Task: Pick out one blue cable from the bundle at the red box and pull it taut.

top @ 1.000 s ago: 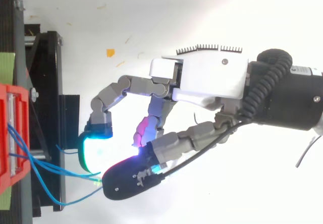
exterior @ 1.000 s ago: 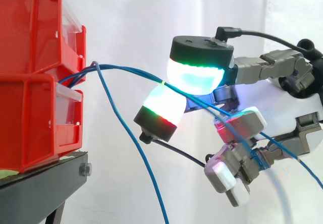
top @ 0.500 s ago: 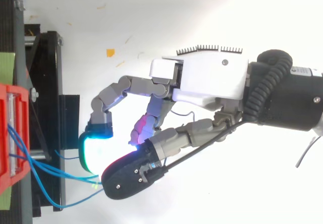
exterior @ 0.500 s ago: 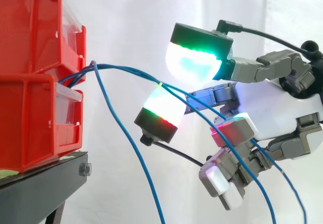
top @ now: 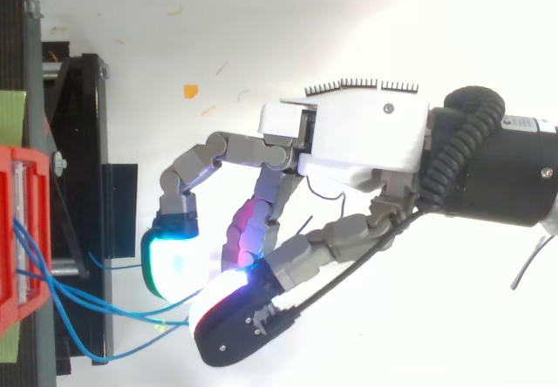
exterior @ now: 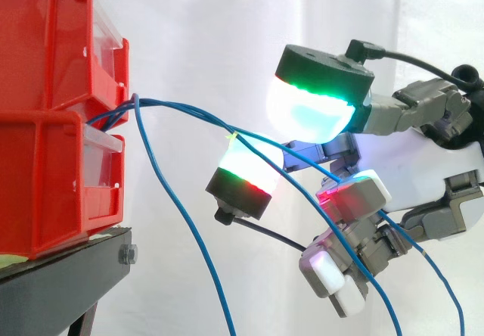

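Robot hand [top: 357, 139], fingers [exterior: 310, 113] curled loosely round slack blue cables [exterior: 138, 100] beside red bins [exterior: 45, 177]; best to isolate one, pinch firmly, and draw back steadily.

Hand [top: 357, 139] beside blue cables [top: 96, 302], red box [top: 39, 178]

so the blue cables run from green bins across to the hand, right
No, the bins are red, not green; the side view shows it. The blue cables do run from them across to the hand.
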`<move>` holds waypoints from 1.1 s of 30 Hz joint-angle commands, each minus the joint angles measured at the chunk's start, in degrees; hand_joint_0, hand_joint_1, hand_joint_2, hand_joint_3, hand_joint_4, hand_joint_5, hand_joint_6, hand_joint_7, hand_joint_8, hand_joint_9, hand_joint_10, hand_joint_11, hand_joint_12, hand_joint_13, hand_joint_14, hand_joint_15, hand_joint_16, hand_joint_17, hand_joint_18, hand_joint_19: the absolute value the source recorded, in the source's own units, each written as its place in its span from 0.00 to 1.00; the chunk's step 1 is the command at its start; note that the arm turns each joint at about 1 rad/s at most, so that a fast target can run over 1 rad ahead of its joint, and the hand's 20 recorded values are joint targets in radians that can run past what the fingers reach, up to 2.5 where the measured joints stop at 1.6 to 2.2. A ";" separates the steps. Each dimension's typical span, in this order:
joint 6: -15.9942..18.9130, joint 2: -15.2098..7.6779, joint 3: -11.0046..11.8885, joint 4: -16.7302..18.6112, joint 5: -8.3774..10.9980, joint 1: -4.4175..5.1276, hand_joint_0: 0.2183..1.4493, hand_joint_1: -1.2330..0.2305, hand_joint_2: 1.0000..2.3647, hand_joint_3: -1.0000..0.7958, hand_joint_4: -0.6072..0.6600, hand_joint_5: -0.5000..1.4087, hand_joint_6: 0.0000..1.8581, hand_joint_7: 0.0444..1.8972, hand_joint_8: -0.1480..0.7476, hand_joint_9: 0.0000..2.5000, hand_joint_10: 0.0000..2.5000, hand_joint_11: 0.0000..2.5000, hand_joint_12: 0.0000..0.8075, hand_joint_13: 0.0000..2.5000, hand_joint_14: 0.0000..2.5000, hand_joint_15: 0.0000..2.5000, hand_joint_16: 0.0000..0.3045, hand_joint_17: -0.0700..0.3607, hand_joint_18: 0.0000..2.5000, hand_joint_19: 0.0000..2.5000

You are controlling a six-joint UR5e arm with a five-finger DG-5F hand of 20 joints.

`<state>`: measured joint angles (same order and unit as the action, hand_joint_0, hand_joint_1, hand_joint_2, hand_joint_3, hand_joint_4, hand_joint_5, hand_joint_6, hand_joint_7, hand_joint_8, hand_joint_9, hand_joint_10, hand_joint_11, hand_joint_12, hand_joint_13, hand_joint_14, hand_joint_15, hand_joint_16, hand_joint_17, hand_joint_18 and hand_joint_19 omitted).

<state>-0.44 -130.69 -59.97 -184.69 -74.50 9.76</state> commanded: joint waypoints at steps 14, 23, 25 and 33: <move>0.00 0.00 -0.06 -0.14 0.06 0.00 0.30 0.27 0.01 0.48 0.32 0.26 0.47 0.52 0.45 0.66 0.01 0.34 0.49 0.48 0.01 0.25 0.21 0.49 0.39 0.24; 0.00 0.00 -0.06 -0.14 0.23 0.09 0.28 0.34 0.05 0.45 0.33 0.26 0.47 0.51 0.48 0.64 0.01 0.32 0.52 0.48 0.01 0.24 0.22 0.52 0.40 0.23; 0.00 0.00 -0.41 -0.14 0.23 0.17 0.28 0.40 0.00 0.43 0.37 0.25 0.47 0.51 0.49 0.63 0.01 0.33 0.53 0.46 0.01 0.25 0.22 0.52 0.37 0.24; 0.00 0.08 -1.20 -0.06 0.15 0.17 0.28 0.45 0.00 0.41 0.41 0.24 0.46 0.53 0.50 0.62 0.01 0.33 0.53 0.46 0.01 0.25 0.22 0.52 0.36 0.25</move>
<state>-0.44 -130.68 -61.02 -184.80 -74.33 9.94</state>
